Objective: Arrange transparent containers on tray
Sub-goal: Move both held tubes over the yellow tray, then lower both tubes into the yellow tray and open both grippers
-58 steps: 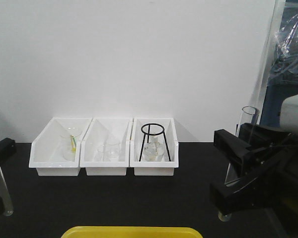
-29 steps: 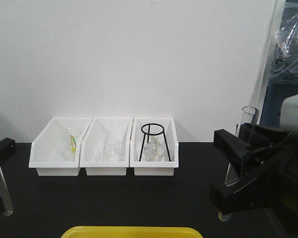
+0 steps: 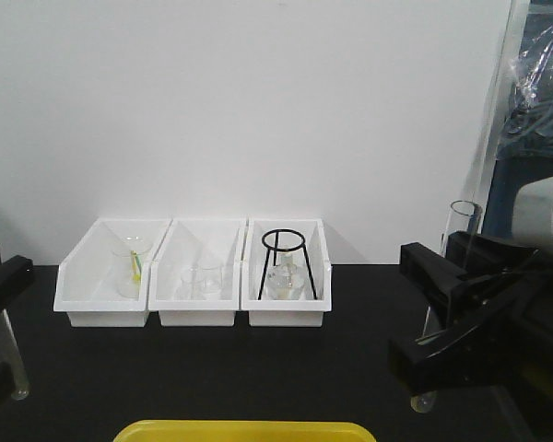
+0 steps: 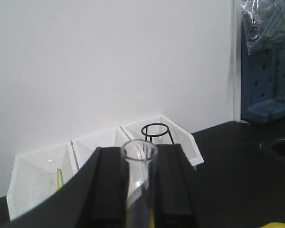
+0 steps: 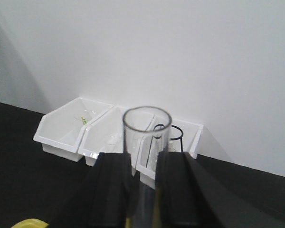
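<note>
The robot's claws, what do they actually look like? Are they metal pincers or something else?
Both look alike: the left claw and the right claw each have two broad, flat, matt black fingers with squared edges, widening toward the base. From the front, a pale grey rounded casing sits behind the right claw. No cables or lettering can be made out.

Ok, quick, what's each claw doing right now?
Left claw: closed on the slim glass tube.
Right claw: closed on the wider glass tube.
</note>
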